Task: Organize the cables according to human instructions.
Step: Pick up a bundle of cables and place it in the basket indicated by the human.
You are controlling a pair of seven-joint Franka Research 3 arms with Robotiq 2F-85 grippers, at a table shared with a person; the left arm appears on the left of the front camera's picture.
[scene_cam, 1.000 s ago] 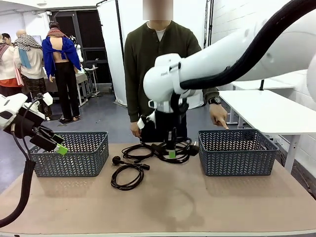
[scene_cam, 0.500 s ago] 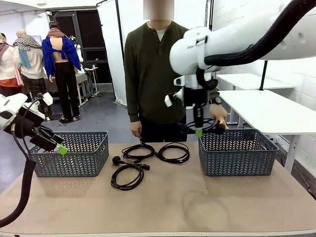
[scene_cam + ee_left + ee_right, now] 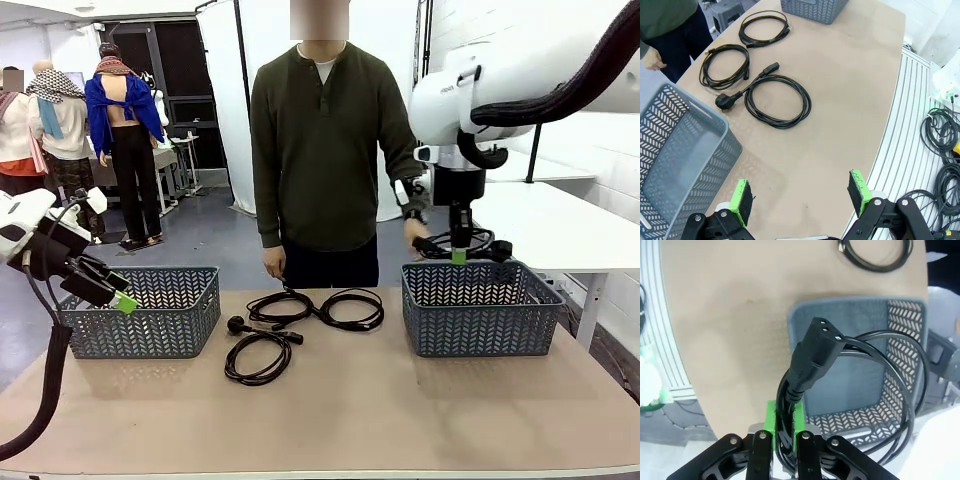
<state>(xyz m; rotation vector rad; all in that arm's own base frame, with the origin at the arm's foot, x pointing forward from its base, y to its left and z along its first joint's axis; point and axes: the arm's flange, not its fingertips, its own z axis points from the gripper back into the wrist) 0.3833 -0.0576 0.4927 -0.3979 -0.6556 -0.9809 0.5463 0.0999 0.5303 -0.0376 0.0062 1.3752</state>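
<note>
A tan table fills the foreground of a workshop room, with a white side table past its right end. Two grey lattice baskets sit on the tan top, well apart: the left basket and the right basket.

There are four black cables, each coiled into a round loop. Three lie on the table between the baskets. The near coil has a round plug lying just beside its far edge. Behind it, the middle coil and the far coil lie side by side.

The fourth cable hangs in the air from the right gripper, above the far left part of the right basket. In the right wrist view the green pads are clamped on several strands of this cord. Its chunky socket plug stands up past the fingertips, and its loop hangs over the basket's inside.

The left gripper hovers at the outer side of the left basket, jaws spread wide with nothing between them.

The person stands at the far side. One hand is low by the table's far edge, and the other is just beside the hanging cable.
</note>
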